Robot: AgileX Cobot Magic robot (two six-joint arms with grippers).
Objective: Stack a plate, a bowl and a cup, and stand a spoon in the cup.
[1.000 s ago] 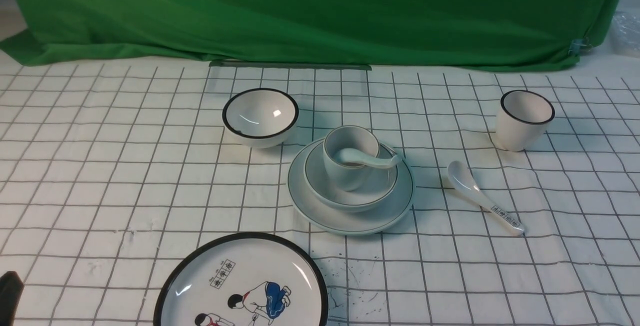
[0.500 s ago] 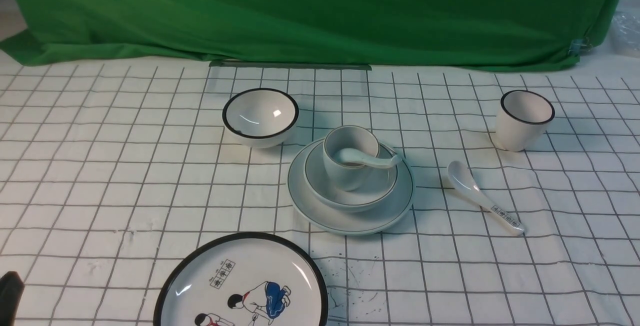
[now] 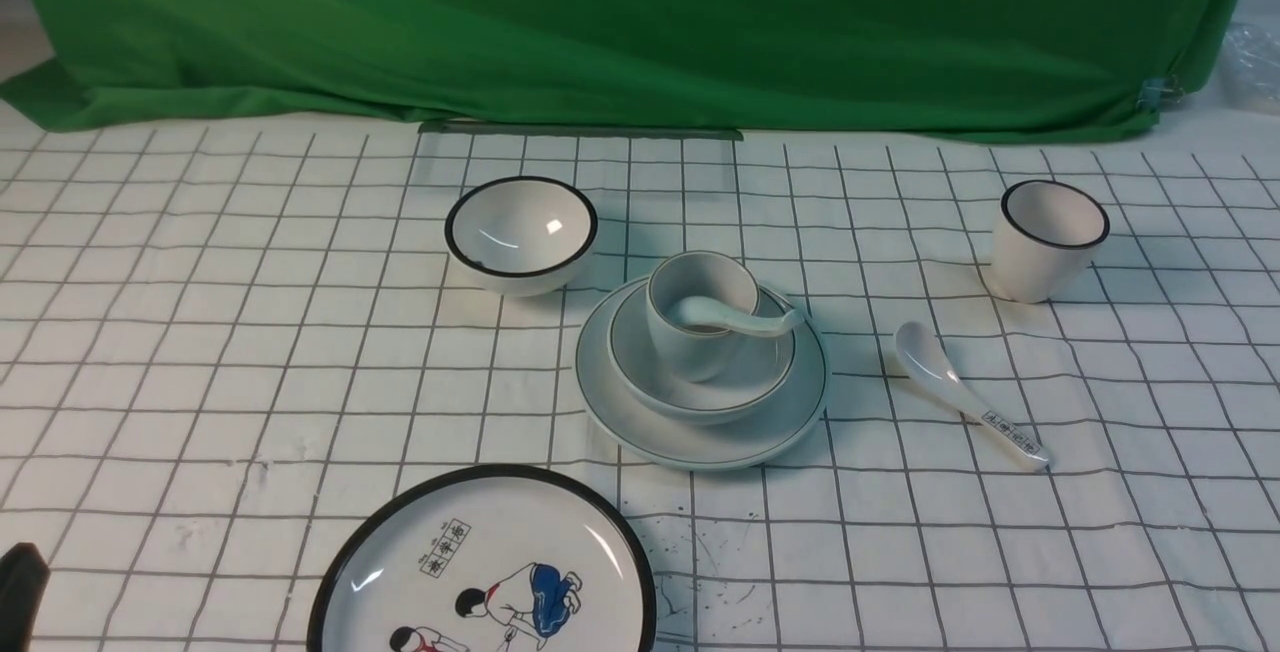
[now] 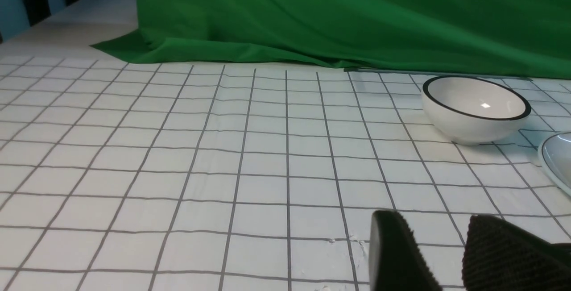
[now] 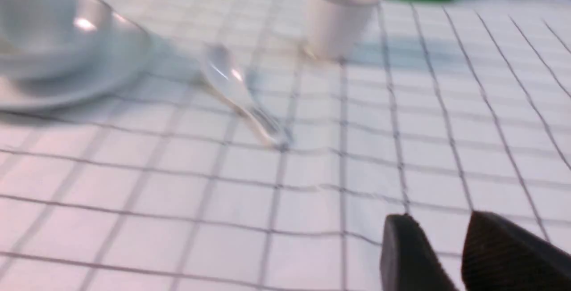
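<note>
Two grippers frame a white grid-lined table [image 3: 400,352] backed by a green cloth [image 3: 640,32]. The left gripper [image 4: 430,233] and the right gripper [image 5: 439,233] each stand open, fingertips apart, with nothing between them. Nearest the viewer lies a large black-rimmed plate [image 3: 480,532] with cartoon figures. Beyond it, a pale plate [image 3: 600,382] holds a shallow bowl [image 3: 735,397]; in that stands a small cup [image 3: 690,357], a plain spoon [image 3: 745,320] leaning across its rim. Around this stack sit a deeper black-rimmed bowl [image 3: 520,282], a black-rimmed cup [image 3: 1035,267] and a spoon with black writing [image 3: 945,387].
</note>
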